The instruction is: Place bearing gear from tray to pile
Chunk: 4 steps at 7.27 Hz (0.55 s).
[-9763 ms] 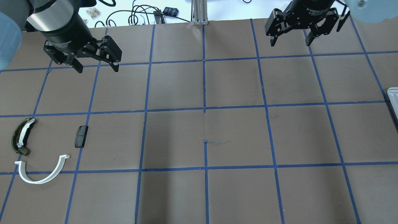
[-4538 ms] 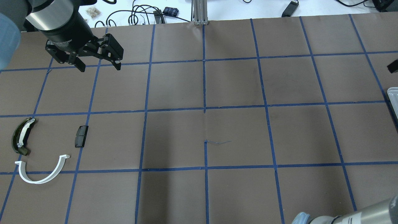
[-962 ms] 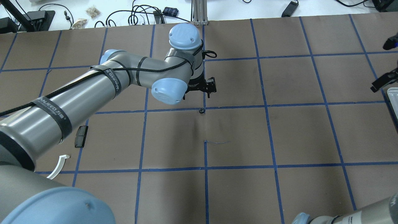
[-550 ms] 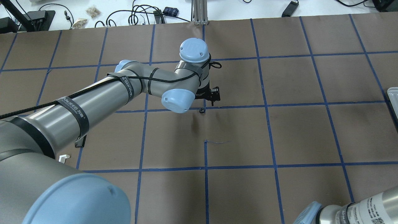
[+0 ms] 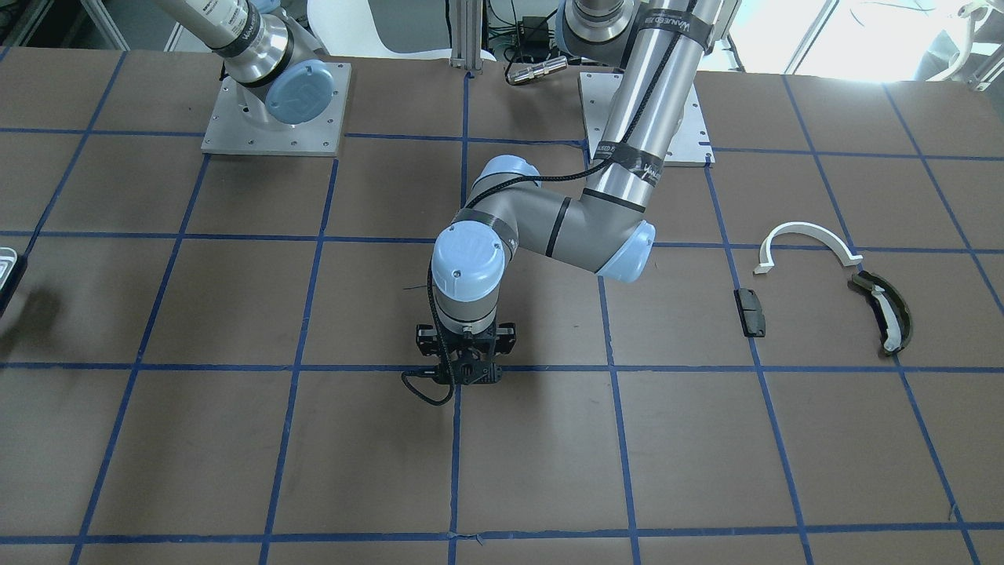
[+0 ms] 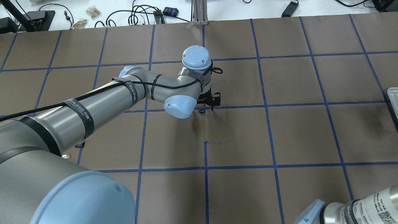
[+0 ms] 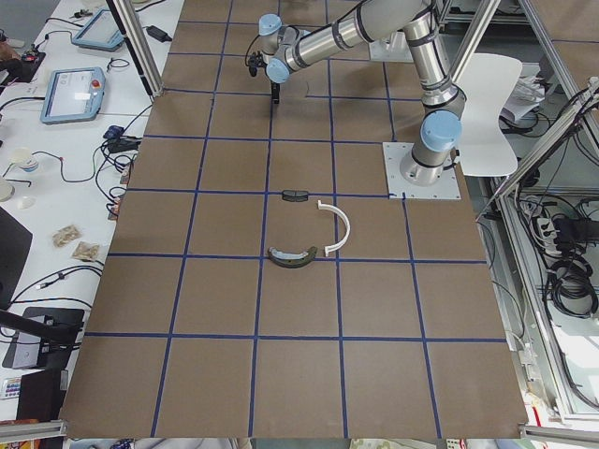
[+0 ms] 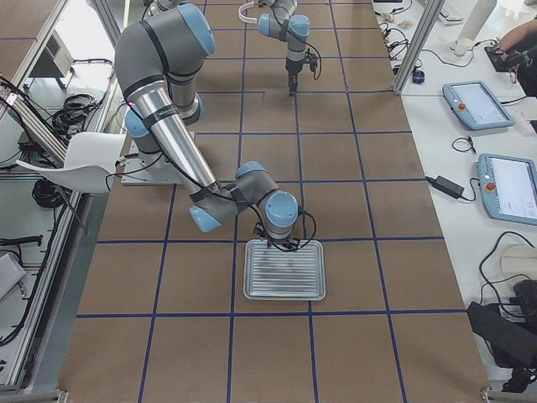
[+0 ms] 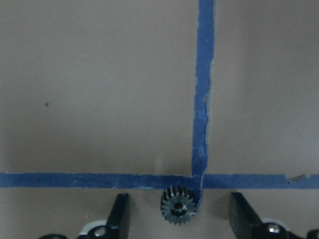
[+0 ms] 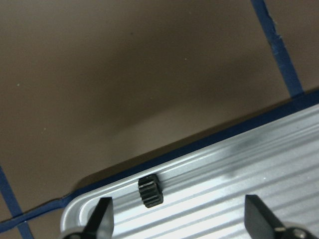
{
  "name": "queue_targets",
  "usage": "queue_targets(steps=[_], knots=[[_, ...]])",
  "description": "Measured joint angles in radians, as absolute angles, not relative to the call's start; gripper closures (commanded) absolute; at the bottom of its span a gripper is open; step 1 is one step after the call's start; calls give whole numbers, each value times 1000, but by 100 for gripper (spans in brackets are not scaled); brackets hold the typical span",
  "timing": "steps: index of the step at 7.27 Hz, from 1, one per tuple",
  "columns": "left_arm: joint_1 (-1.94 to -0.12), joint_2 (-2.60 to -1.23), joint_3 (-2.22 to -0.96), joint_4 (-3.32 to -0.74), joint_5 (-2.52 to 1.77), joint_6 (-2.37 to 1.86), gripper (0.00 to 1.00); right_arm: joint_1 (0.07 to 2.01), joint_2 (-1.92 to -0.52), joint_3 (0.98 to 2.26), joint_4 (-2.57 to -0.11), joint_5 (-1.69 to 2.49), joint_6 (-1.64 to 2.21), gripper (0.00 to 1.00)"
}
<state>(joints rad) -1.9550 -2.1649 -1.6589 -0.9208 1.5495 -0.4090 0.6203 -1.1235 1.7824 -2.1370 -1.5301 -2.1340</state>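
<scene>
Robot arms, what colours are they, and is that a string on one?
Both are silver-grey tubes with pale blue joint caps. The left arm wears black lettered straps holding a black cable. The left gripper and right gripper are black.

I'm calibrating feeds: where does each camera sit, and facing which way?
Front-facing: across the table, facing the robot; left arm, left tool.
Overhead: behind the robot, looking forward and down; mostly left arm.
Exterior left: table's end, looking over the olive curved piece; left arm.
Exterior right: opposite end; right arm over the tray.
Left wrist: straight down; fingertips flank a gear.
Right wrist: down at tray corner, another gear; right tool open.
Shared: overhead and left wrist show the same gear.
</scene>
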Motion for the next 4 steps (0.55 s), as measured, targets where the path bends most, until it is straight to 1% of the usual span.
queue_targets(steps=[2,3,4], knots=[[-1952,-2161,-1648,-921,1544,-403,100,614,-1126,1809,-2140,-1525,-2160,33],[-1950,-2154,-1643,-922,1541,-404,100,614,-1126,1813,-2141,-1524,-2162,39],[-1947,-2143,-1639,-923,1540,-403,100,614,-1125,1815,-2142,-1523,-2166,49]])
